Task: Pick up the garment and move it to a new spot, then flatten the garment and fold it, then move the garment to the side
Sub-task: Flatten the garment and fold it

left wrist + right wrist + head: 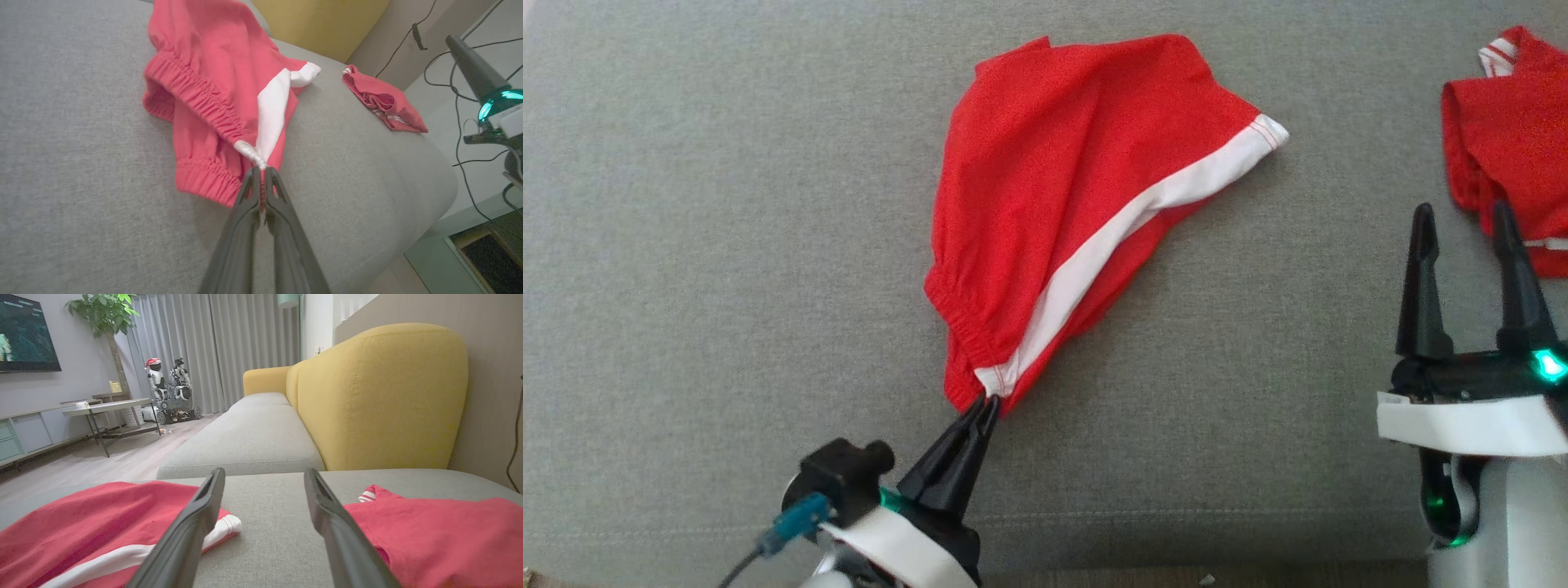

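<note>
Grey sofa seat [727,204], yellow backrest [380,396], left tool [989,401] pinching red garment [1045,180]

Grey sofa [253,433] with yellow backrest [380,396] runs toward grey curtains [245,347]; across the wood floor [122,457] from the sofa stand a table [110,407], a plant [106,314] and a television [24,330].
</note>
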Controlling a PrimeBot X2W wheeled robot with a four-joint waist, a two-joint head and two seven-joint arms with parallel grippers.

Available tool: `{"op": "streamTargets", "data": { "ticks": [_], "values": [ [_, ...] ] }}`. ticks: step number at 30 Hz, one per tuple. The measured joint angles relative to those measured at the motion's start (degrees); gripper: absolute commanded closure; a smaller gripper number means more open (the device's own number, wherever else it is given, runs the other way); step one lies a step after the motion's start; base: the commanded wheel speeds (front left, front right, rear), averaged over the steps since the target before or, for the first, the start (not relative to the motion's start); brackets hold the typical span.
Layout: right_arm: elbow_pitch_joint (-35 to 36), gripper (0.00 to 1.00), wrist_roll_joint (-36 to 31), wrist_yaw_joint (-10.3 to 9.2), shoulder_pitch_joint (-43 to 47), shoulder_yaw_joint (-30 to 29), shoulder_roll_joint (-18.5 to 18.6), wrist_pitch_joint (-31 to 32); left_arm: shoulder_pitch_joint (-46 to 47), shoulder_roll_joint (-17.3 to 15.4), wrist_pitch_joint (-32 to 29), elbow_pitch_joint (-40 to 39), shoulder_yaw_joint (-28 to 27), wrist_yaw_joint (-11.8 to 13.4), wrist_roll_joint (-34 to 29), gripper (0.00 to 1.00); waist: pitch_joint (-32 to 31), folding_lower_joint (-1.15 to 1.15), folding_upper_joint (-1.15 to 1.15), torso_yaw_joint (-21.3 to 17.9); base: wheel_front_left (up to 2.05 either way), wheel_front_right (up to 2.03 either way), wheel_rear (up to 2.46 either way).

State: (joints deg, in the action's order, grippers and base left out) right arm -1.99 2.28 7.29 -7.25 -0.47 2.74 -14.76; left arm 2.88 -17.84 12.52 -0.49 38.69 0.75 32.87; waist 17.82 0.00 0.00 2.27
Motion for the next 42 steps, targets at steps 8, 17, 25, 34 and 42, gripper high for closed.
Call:
{"op": "streamTargets", "data": {
  "ticks": [8, 17, 25, 34, 42],
  "values": [
    [-0.09, 0.00, 0.30, 0.00, 0.03, 0.60, 0.00, 0.00, 3.20, 0.71, -1.45, 4.81, 1.93, 2.23, -3.81, 0.36, -0.01, 0.00, 0.00, 0.21, 0.00, 0.00, 0.00],
    [-0.09, 0.00, 1.09, 0.00, 0.04, 0.52, 0.00, 0.00, 5.26, 0.81, -1.89, 6.20, 1.42, 4.35, -4.94, 0.40, 0.71, 0.00, 0.00, -1.87, 0.00, 0.00, 0.00],
    [-0.09, 0.00, 1.13, 0.00, 0.16, -0.12, 0.01, 0.00, 3.71, -1.71, -2.13, 0.67, -0.36, 6.38, -4.89, 0.93, 0.10, 0.00, 0.00, -2.82, 0.00, 0.00, 0.00],
    [-0.81, 0.00, 1.12, 0.00, 0.24, 1.14, 0.01, 0.00, 2.16, -3.31, -2.48, -2.71, -1.83, 7.40, -3.68, 1.00, -0.49, 0.00, 0.00, -2.13, 0.00, 0.00, 0.00],
    [-15.83, 0.00, 0.41, 0.01, -1.26, 6.84, 0.13, 0.05, 0.76, -6.99, -0.64, -3.14, -6.16, 7.22, -2.27, 1.00, -0.50, 0.00, 0.00, 0.45, 0.00, 0.00, 0.00]
  ]
}}
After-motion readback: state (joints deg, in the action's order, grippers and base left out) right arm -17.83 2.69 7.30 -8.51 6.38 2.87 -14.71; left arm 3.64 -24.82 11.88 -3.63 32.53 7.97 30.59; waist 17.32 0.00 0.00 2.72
